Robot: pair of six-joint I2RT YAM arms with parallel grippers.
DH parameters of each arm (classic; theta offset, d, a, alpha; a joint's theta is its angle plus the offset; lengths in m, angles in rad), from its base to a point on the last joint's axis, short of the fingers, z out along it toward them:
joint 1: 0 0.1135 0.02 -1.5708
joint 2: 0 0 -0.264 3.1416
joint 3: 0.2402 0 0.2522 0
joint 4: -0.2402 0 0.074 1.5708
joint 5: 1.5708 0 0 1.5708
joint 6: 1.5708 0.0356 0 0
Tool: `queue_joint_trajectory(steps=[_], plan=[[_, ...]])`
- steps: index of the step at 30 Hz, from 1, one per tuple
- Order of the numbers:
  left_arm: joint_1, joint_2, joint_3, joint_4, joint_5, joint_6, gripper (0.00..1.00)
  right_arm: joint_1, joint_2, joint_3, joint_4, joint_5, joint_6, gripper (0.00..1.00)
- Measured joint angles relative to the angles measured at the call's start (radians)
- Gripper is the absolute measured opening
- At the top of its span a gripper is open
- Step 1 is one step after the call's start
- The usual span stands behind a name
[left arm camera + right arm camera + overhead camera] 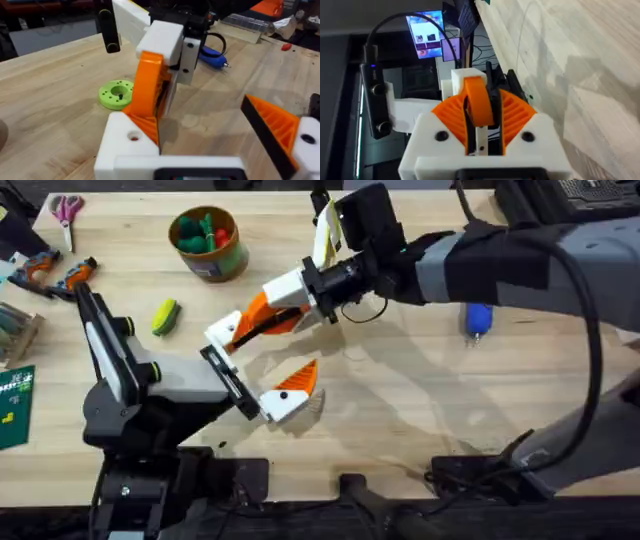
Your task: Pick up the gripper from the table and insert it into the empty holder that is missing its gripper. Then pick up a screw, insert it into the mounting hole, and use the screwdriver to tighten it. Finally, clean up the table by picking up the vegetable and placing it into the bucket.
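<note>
**Left of bench.** The vegetable point(165, 317) lies loose on the bench point(400, 420). The bucket point(236, 256) stands at its 1 o'clock, well apart, with toy vegetables inside.

**Left end effector** point(262, 358). Jaws stand wide apart. One jaw carries its orange pad. The other is the bare white holder point(125, 145), with an open mounting hole in its upper face.

**The gripper** point(479, 100). It is off the bench, clamped between the ribbed pads of the right end effector point(268, 316), whose jaws are closed on it. In the left wrist view its lower end touches the holder's top edge. Whether it is fully seated cannot be told.

**Handling, by judgement.**
- The gripper is ribbed, flexible and light, so it may flex under the clamp.
- Its smooth flanks may slip or pivot between the pads if it is pushed off-axis.
- The flat sides are the sound place to hold it, leaving the mating end free.
- The present grasp appears to do this.
- The fit looks close, so the push should be straight along the holder. A skewed push risks jamming.
- The holder rides on the other arm and may give under load.

**Right of centre.** A green disc point(116, 94) lies beyond the holder. The screwdriver point(478, 318) lies at 3 o'clock of the right end effector, well apart and untouched.
</note>
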Motion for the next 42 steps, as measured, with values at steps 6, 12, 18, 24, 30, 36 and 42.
queue_joint_trajectory(steps=[6,12,18,24,30,36,42], plan=[[0.000,0.000,0.000,0.000,0.000,0.005,0.994,-0.001,0.000,-0.003,-0.002,0.003,0.000,0.332],[0.000,0.000,0.000,0.000,0.000,0.009,0.994,-0.001,0.000,-0.003,-0.005,0.005,0.000,0.368],[0.000,0.000,0.000,0.000,0.016,0.015,0.993,0.003,0.000,-0.007,-0.005,0.008,-0.004,0.433],[0.000,0.000,0.000,0.000,0.016,0.026,0.993,0.003,0.000,-0.010,-0.011,0.019,-0.008,0.572],[0.000,-0.001,0.000,0.000,0.017,0.029,0.993,0.003,0.001,-0.012,-0.012,0.023,-0.015,0.624],[0.000,-0.001,0.000,0.000,0.019,0.033,0.993,0.003,0.001,-0.014,-0.012,0.022,-0.015,0.669],[0.000,-0.001,0.000,0.000,0.025,0.037,0.993,0.004,0.001,-0.015,-0.013,0.014,-0.035,0.772]])
